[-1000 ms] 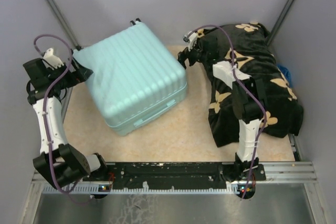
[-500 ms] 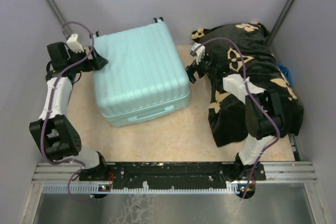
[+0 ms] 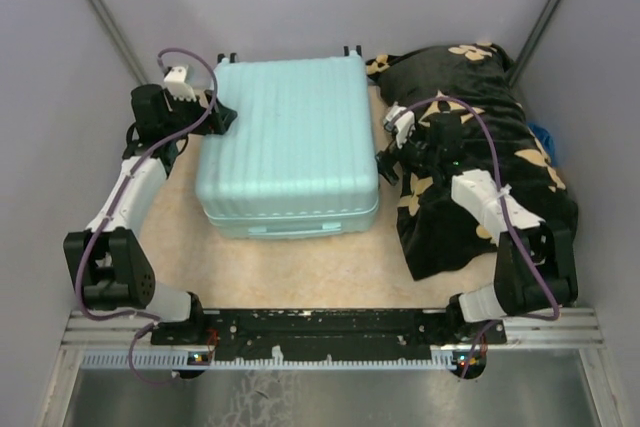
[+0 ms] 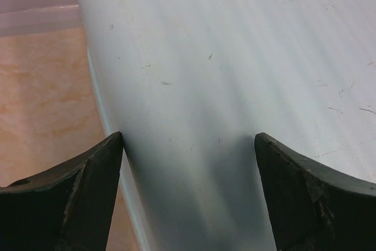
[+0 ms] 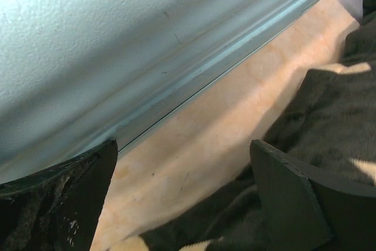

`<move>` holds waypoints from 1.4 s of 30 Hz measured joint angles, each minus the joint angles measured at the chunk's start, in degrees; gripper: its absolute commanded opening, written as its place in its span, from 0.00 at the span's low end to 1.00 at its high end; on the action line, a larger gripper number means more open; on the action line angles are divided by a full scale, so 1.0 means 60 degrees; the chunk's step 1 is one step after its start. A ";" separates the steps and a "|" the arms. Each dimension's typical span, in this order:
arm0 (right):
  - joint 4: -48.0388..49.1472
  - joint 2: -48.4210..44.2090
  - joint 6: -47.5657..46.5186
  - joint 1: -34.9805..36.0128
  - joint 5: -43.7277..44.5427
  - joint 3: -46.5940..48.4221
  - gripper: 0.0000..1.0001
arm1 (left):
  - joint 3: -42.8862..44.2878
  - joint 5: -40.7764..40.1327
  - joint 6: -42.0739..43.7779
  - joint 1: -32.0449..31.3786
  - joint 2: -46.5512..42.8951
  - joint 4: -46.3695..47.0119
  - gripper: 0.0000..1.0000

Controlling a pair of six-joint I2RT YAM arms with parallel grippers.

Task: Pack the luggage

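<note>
The pale mint-blue ribbed suitcase [image 3: 288,142] lies closed and flat on the tan table, squared to the table edges, wheels toward the back wall. My left gripper [image 3: 222,117] is open at the suitcase's far-left corner, its fingers straddling the shell [image 4: 235,74]. My right gripper [image 3: 385,159] is open and empty beside the suitcase's right side wall [image 5: 117,57], low over the gap between it and the black blanket [image 3: 490,167].
The black blanket with tan flower motifs [image 5: 329,121] lies heaped along the right side. Grey walls close in the back and sides. A metal rail [image 3: 330,332] with the arm bases runs along the near edge. Tan table surface [image 3: 300,267] lies in front of the suitcase.
The suitcase has rotated from a skewed angle to square with the table. My left gripper moved up and right along its left corner; my right gripper moved down along its right side.
</note>
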 measured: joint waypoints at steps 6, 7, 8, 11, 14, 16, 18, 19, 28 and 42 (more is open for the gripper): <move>-0.0444 -0.0943 0.0011 -0.0106 0.0149 -0.0663 0.99 | 0.0284 0.0011 0.0138 -0.0350 0.0076 -0.0328 0.99; -0.0539 -0.1002 0.0029 -0.0117 0.0204 -0.0674 0.99 | 0.0437 0.0022 0.0248 -0.0368 0.0117 -0.0543 1.00; -0.0627 -0.1042 0.0069 -0.0131 0.0240 -0.0674 0.99 | 0.0678 0.0055 0.0375 -0.0397 0.0175 -0.0892 1.00; -0.0885 -0.1147 0.0219 -0.0321 0.0219 -0.0634 0.99 | 0.1428 0.0168 0.0914 -0.0390 0.0335 -0.1923 1.00; -0.1311 -0.1322 0.0441 -0.0648 -0.0171 -0.0237 0.99 | 0.2401 0.0761 0.1603 -0.0168 0.0561 -0.3359 1.00; -0.1443 -0.1512 0.0525 -0.0798 -0.0321 0.0153 0.99 | 0.2892 0.1260 0.1851 0.0087 0.0710 -0.4109 1.00; -0.1453 -0.1785 0.0627 -0.0892 -0.0317 0.0554 0.99 | 0.3574 0.1708 0.2146 0.0401 0.0954 -0.4994 1.00; -0.1424 -0.1927 0.0685 -0.0947 -0.0295 0.0696 0.99 | 0.3905 0.1767 0.2273 0.0499 0.1078 -0.5319 1.00; -0.1249 -0.2167 0.2135 -0.1461 0.0073 0.2138 0.99 | 0.6798 0.0816 0.3009 0.1107 0.2000 -0.7100 1.00; -0.0164 -0.2503 0.5756 -0.1494 -0.0499 0.1027 0.99 | 0.2586 -0.0911 0.2663 0.1213 -0.0448 -0.6193 1.00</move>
